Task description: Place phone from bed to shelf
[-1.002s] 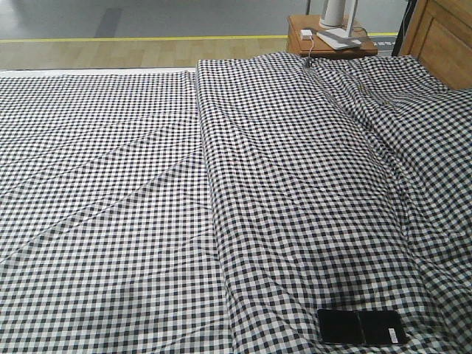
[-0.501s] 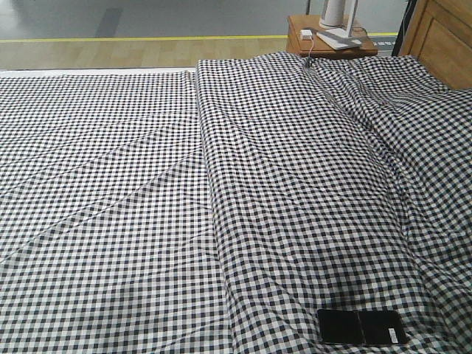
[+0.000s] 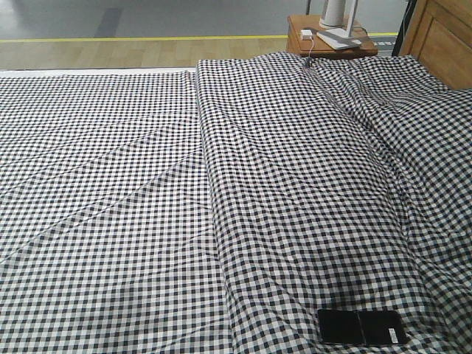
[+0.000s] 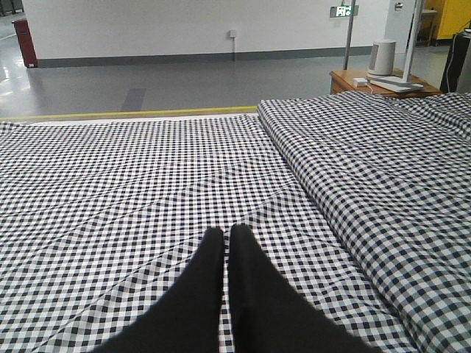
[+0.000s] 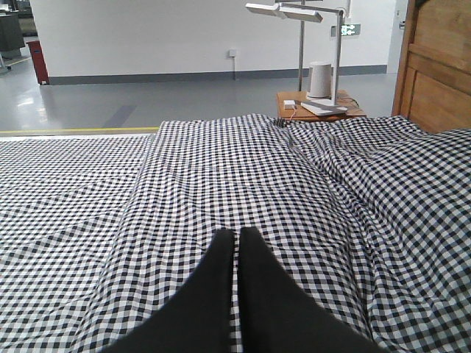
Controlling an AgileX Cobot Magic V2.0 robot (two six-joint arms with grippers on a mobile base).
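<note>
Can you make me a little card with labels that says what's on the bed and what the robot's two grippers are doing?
phone: black, lying flat on the bed, at the near edge of the front view, right of middle
bed: black-and-white checked cloth, wrinkled
left gripper: shut, holding nothing
right gripper: shut, holding nothing
phone picked up: not yet
shelf: not in view
behind the bed: small bedside table and wooden headboard

Black phone, black-and-white gingham bed.
</note>
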